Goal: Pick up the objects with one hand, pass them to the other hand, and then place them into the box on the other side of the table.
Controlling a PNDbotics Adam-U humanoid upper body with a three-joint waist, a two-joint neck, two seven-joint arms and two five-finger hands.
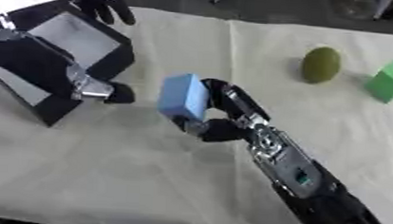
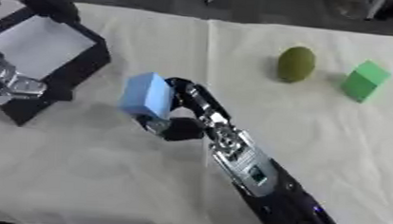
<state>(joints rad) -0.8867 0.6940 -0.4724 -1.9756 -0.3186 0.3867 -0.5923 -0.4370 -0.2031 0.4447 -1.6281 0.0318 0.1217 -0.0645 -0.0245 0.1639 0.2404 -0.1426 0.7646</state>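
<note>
The blue block is held above the bench, near its middle, between the thumb and the curled fingers of the right robot hand. By its look the block is judged to be light and stiff, probably foam or plastic, with flat smooth faces and rounded edges; it is not expected to be fragile, but it could slide if only its corners are pinched. The best place for a second hold is judged to be the free left and upper faces, which are turned away from the right palm, so that two opposite flat sides can be taken. The right arm is stretched from the lower right corner toward the centre, with the wrist bent and the block presented to the left. The left arm is seen at the left side, over the black box; the left robot hand is high above the box, and whether its fingers are closed cannot be told. An olive-green round object and a green block are lying on the bench at the far right, well apart from both hands.
</note>
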